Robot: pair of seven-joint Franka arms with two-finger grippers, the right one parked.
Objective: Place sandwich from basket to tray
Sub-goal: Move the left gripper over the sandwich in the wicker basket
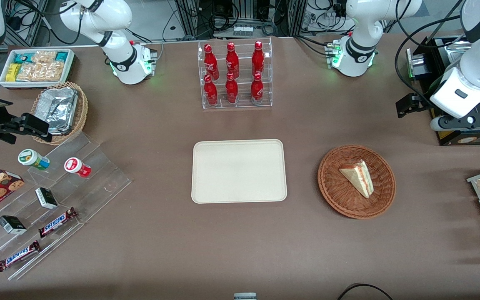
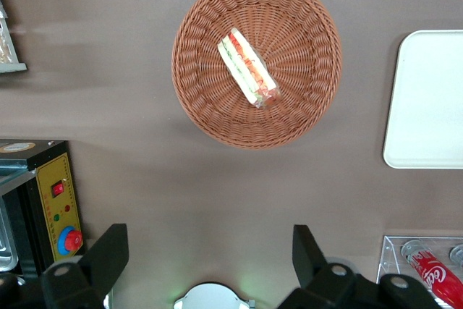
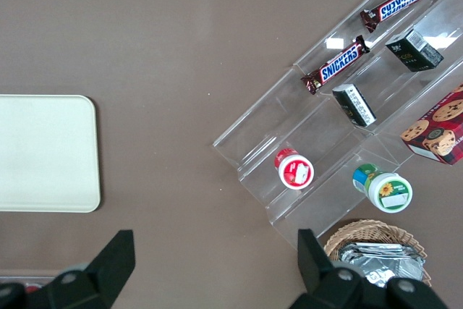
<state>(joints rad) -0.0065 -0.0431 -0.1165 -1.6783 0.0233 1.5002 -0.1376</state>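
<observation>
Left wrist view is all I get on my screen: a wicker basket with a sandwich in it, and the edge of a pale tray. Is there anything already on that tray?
Observer: No. The front view shows the whole tray, and its surface is bare.
Operator: And where is the claw that will grab the sandwich?
Observer: The gripper hangs open above the table, apart from the basket. It holds nothing.
Operator: Is the sandwich lying flat?
Observer: The sandwich rests in the basket, a wedge with its filling stripe showing along one edge.
Operator: What else stands near the tray?
Observer: A clear rack of red bottles, farther from the front camera than the tray.
</observation>
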